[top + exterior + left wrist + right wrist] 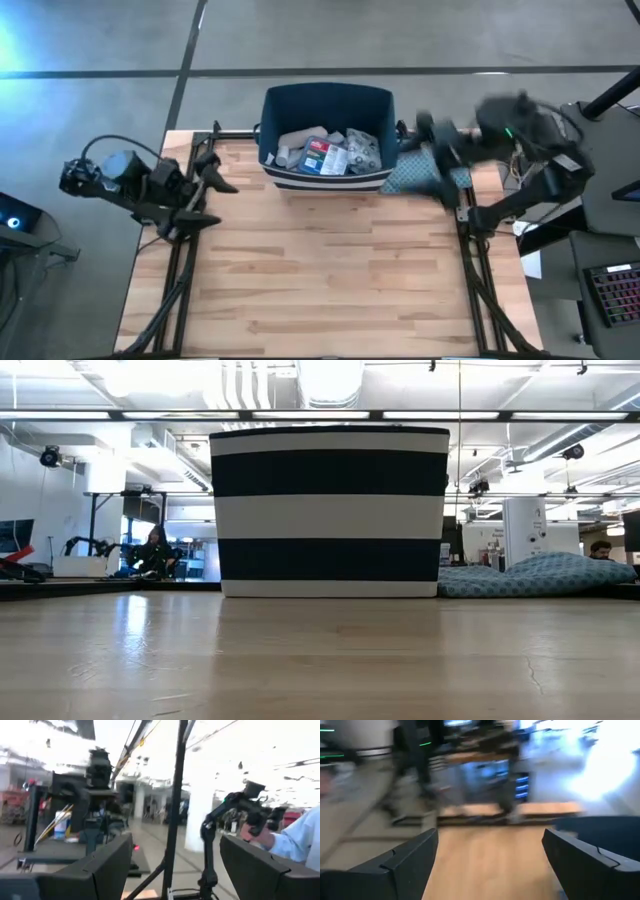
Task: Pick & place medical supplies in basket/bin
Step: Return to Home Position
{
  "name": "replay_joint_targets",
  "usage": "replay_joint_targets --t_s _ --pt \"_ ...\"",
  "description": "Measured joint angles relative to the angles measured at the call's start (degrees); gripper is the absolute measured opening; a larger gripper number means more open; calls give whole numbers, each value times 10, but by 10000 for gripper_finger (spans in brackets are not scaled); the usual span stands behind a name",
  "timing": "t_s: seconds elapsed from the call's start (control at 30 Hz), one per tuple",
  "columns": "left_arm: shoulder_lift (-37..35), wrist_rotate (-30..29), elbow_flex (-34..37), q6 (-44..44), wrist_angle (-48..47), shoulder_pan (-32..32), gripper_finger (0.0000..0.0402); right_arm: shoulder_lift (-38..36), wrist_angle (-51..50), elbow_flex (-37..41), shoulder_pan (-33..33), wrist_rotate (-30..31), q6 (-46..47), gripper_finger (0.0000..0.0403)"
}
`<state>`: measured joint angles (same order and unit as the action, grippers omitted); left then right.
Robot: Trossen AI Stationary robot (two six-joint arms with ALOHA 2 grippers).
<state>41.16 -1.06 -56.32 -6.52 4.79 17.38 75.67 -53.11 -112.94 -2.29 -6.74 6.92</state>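
The wooden table (320, 660) lies closest in the low view and fills the bottom of the frame. On it, in the middle of the frame, stands the big bin (330, 510), dark blue with white stripes. In the high view the bin (325, 100) sits at the top middle of the frame, at the far edge of the table. The medical supplies (330, 152) lie in a heap inside it, white and grey packs and one with red on it. A blue-grey cloth (405, 178) lies right beside the bin, on its right in the frame. The left tool (225, 205) hangs at the middle left of the frame, over the table's left edge. It is wide and holds nothing. In the left wrist view its dark fingers (100, 870) stand far apart, and a person's hand (256, 836) and light blue sleeve (300, 842) show at the right. The right tool (440, 170) is at the upper right of the high view, over the cloth. In the right wrist view its fingers (405, 862) are wide too, with only bare table between them.
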Motion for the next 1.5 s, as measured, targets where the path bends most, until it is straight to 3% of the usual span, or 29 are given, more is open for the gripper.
replay_joint_targets --t_s 0.07,0.17,0.23,0.37,0.5,0.57,0.63,0.7,0.8,0.9,1.07,1.13,1.27,1.37,1.5 --pt "-50 19 69 -6 28 -16 278 -22 -34 33 -58 36 45 342" --pt "-127 18 166 -39 46 -32 278 -53 -99 109 -146 132 254 338" --pt "-179 20 230 -45 97 -36 278 -68 -20 181 -233 218 277 339" --pt "-303 30 317 -52 137 -36 278 -96 208 352 -368 311 269 342" --pt "-411 31 353 -52 100 -36 278 -179 335 513 -434 465 304 342" --pt "-409 21 361 -50 47 -36 278 -224 412 597 -427 490 298 343" --pt "-404 28 339 -54 5 -36 278 -273 501 684 -398 473 275 345" --pt "-392 6 324 -63 -39 -36 278 -314 613 760 -346 418 244 347" --pt "-385 -17 312 -65 -64 -36 278 -363 711 856 -245 253 227 350" --pt "-397 -13 305 -44 -72 -36 278 -417 729 909 -140 85 238 349" --pt "-409 -29 311 -27 -116 -36 278 -540 697 986 -7 -120 260 348" --pt "-409 -32 317 -14 -104 -36 278 -612 662 1010 20 -143 252 349" --pt "-409 -79 350 -17 -135 -36 278 -754 528 1053 37 -129 216 349" --pt "-409 -127 376 -36 -124 -36 278 -751 504 1070 38 -107 247 348" --pt "-376 -130 413 -37 -112 -36 278 -701 501 1095 38 -95 271 350"
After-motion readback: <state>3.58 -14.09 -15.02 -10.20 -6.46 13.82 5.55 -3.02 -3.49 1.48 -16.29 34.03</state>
